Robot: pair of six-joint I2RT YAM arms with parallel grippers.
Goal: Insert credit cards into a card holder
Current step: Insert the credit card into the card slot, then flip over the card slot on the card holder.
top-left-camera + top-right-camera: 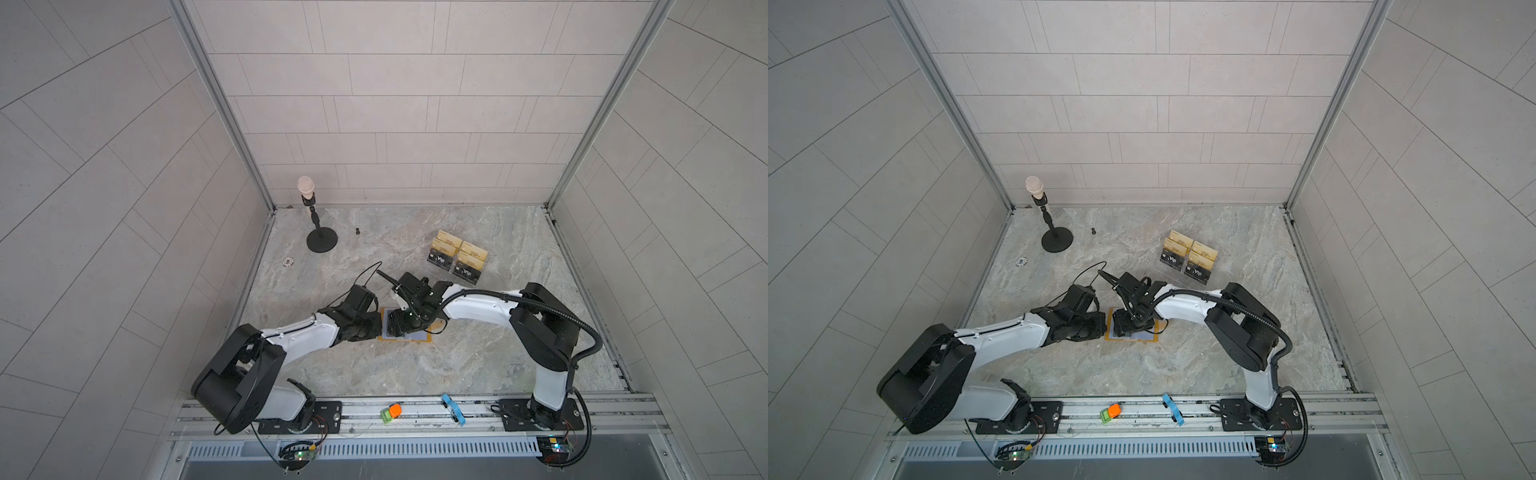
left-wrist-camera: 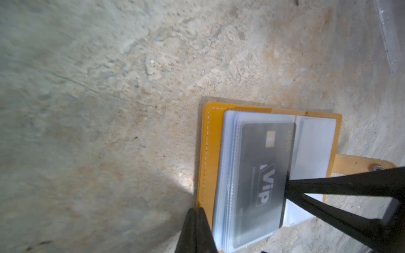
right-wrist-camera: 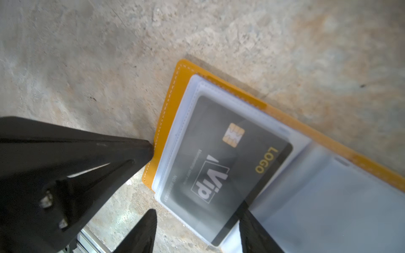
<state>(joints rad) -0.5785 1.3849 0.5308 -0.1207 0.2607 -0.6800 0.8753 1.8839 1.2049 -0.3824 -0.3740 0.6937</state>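
The mustard-yellow card holder [image 1: 432,338] [image 1: 1152,338] lies open on the stone table, clear sleeves up. A black Vip credit card [image 2: 267,175] [image 3: 219,166] sits mostly inside the top sleeve, with one long edge sticking out. My left gripper [image 2: 196,210] [image 1: 380,326] [image 3: 150,151] is shut, its tip against the holder's yellow border [image 2: 208,153]. My right gripper [image 3: 197,210] [image 1: 401,328] is open: one finger touches the card's exposed edge, the other is over the table beside the holder. Two more Vip cards [image 1: 440,259] [image 1: 467,273] stand behind.
A clear acrylic stand [image 1: 457,257] [image 1: 1190,259] with gold cards is at the back right. A microphone on a round base [image 1: 320,232] stands back left, with a small black part [image 1: 357,231] and a round disc [image 1: 287,261] nearby. Orange-green [image 1: 390,412] and blue [image 1: 453,409] pieces lie on the front rail.
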